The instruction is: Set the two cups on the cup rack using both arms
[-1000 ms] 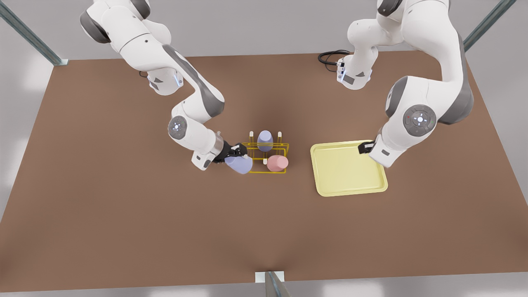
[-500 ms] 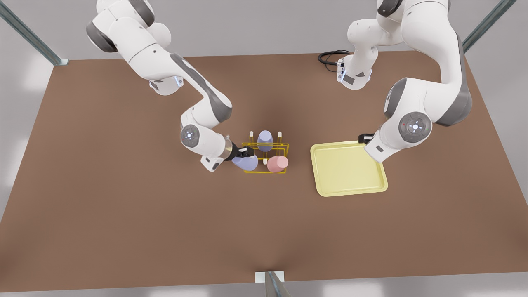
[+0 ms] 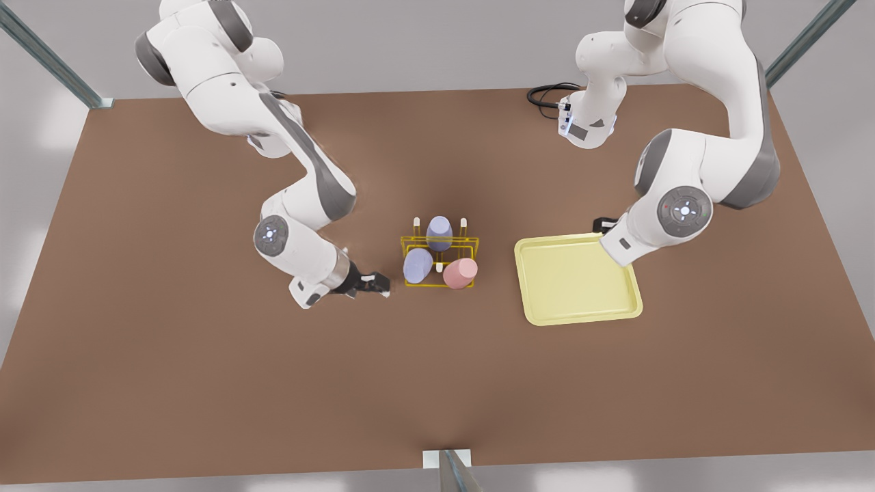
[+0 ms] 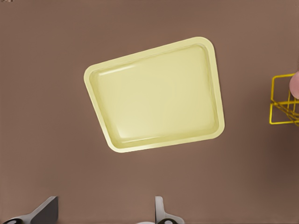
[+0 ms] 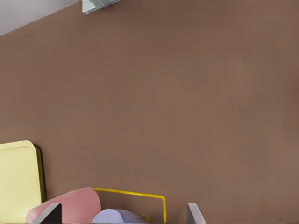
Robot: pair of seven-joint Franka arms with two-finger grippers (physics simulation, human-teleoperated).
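Right gripper [image 3: 374, 283]: black two-finger pincer, low over the table just off the rack's side toward the front view's left. Fingers spread apart, nothing between them. In the right wrist view its two grey fingertips [image 5: 48, 215] stand wide apart, with the pink cup and a lavender cup beyond the gap.

Left gripper [image 3: 604, 223]: at the far corner of the tray, mostly hidden behind its own white arm in the front view. In the left wrist view the fingertips [image 4: 44, 211] are well apart and hold nothing; the tray lies beneath.

Cup rack [image 3: 472, 240]: thin bright-yellow wire frame, upright white-tipped pegs, mid-table. Lavender-blue cup [image 3: 417, 265]: smooth, tapered, handleless, sits on the near peg toward the front view's left, tilted. Salmon pink cup [image 3: 460, 272]: same shape, on the near peg beside it, also tilted. A third lavender cup [image 3: 439, 233] sits on the rack's far row, between two bare pegs.

Tray [image 3: 533, 311]: pale yellow, rectangular, rounded corners, raised glossy rim; near the rack on the front view's right, apart from it.

Table [image 3: 205, 355]: flat matte brown. A black cable [image 3: 545, 93] loops at the far edge.
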